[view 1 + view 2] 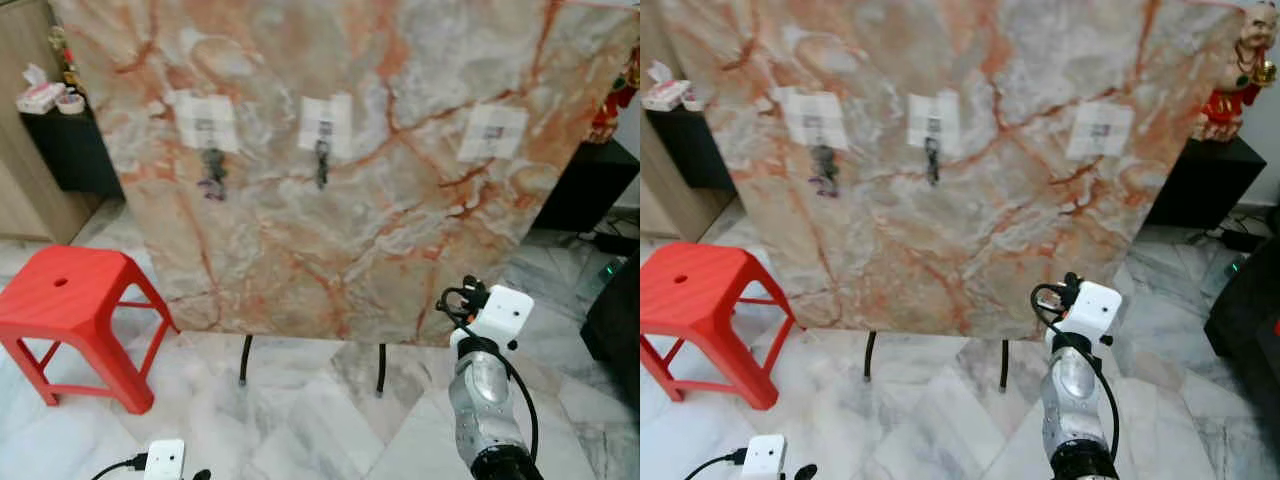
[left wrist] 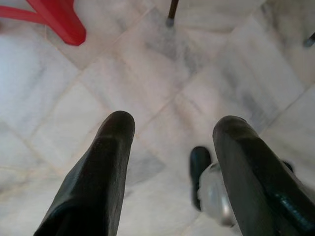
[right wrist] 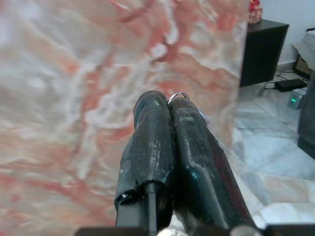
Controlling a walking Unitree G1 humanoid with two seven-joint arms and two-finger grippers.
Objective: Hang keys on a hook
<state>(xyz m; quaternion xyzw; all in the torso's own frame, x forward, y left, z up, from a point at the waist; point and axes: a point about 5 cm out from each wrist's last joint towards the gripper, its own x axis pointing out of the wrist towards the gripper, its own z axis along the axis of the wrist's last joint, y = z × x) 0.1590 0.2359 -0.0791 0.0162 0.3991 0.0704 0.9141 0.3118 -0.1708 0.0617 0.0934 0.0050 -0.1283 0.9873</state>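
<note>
red plastic stool (image 1: 70, 305) at 8 o'clock, on the floor, just beside the slab's lower corner | grey-veined marble floor tiles (image 1: 310, 420) at 6 o'clock | black cabinet (image 1: 65, 150) at 10 o'clock, tissue box (image 1: 38, 95) on top | black cabinet (image 1: 1210, 185) at 2 o'clock, red figurine (image 1: 1240, 70) on it

Both eye views look down at the marble board (image 1: 340, 170); the wrist views look along their fingers (image 3: 170, 147).
</note>
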